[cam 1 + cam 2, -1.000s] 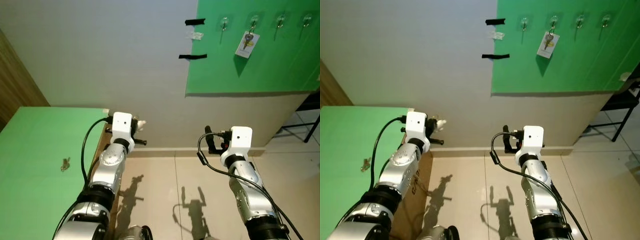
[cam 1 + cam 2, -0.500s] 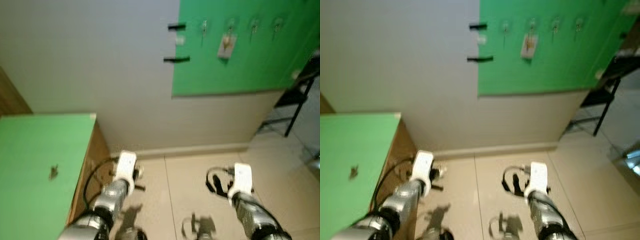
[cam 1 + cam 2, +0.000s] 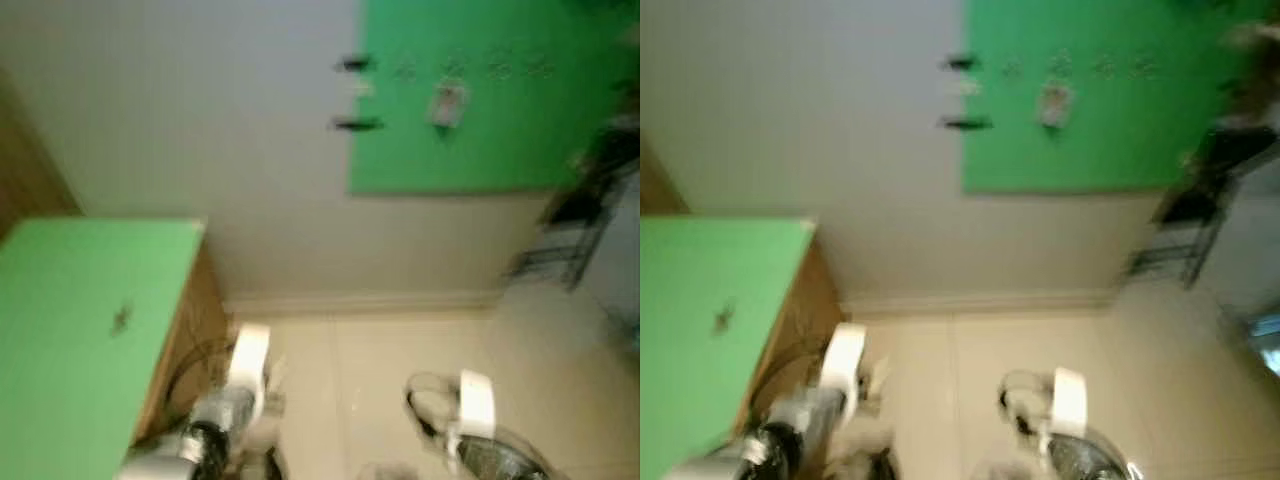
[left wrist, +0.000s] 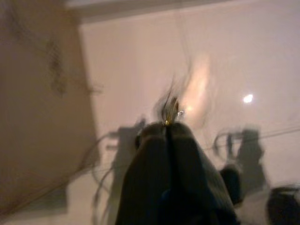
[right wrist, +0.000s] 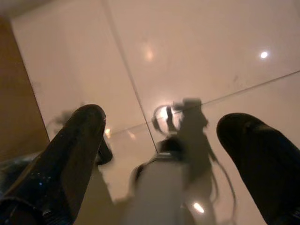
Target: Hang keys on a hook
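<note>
left tool (image 4: 169,129) pinched on keys (image 4: 171,108), right tool (image 5: 164,136) spread

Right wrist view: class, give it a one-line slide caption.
Open right end effector hanging above the glossy tiled floor.

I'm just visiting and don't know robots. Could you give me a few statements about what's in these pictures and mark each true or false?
1. A tagged key hangs on the green wall panel. True.
2. The right gripper is shut. False: its fingers stand wide apart over the floor.
3. A set of keys lies on the green tabletop. True.
4. The left gripper is open. False: its fingers are pressed together.
5. Both arms reach up to the hooks. False: they hang low.
</note>
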{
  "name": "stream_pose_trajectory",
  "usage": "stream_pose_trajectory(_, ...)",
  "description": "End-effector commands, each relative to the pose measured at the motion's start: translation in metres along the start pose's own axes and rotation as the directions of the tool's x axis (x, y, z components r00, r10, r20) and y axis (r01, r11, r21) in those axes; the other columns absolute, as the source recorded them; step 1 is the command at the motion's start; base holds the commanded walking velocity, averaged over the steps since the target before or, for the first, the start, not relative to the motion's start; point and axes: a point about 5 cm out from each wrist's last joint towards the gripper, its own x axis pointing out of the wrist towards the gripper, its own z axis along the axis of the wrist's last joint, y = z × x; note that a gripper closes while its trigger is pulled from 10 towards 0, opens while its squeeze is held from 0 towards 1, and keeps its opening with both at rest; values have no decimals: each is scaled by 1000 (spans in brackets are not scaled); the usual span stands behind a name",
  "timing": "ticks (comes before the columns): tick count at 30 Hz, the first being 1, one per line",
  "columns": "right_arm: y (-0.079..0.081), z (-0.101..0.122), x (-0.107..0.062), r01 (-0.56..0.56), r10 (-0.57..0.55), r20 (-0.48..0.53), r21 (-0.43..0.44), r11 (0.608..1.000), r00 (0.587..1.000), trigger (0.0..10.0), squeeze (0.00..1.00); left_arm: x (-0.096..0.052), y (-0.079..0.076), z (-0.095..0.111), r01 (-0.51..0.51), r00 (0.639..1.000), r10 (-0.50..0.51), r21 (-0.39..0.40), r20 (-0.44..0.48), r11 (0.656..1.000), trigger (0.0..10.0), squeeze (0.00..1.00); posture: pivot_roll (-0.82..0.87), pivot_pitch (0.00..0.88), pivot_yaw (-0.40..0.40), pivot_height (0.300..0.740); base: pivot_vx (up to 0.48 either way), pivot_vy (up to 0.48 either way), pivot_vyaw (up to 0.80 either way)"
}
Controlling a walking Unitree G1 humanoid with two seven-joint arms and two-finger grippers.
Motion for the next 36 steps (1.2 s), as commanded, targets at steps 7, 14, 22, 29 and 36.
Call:
stream_pose_trajectory(7, -2, 1, 0, -5, 6, 17, -48, 999, 1000, 10000, 0, -1, 8, -14, -30, 998, 30, -3, -47, 1000, 10000, 0, -161, 0, 47, 740, 0, 0, 0)
stream_pose_trajectory(14, -7, -5, -1, 12, -12, 14, -39, 999, 1000, 10000, 0, -1, 9, -14, -31, 999, 30, -24, -34, 999, 10000, 0, -162, 0, 51, 740, 0, 0, 0)
stream_pose_trajectory(22, -5, -8, -1, 12, -11, 8, -58, 998, 1000, 10000, 0, -1, 9, -15, -29, 999, 29, -13, -38, 999, 10000, 0, -160, 0, 47, 740, 0, 0, 0)
stream_pose_trajectory(29, -12, -13, -2, 22, -23, -2, -61, 998, 1000, 10000, 0, -1, 10, -15, -28, 999, 27, -13, -34, 1000, 10000, 0, -163, 0, 47, 740, 0, 0, 0)
stream_pose_trajectory(36, -21, -24, -5, 39, -41, -31, -65, 997, 999, 10000, 0, -2, 11, -18, -35, 998, 35, -16, -43, 999, 10000, 0, -157, 0, 40, 740, 0, 0, 0)
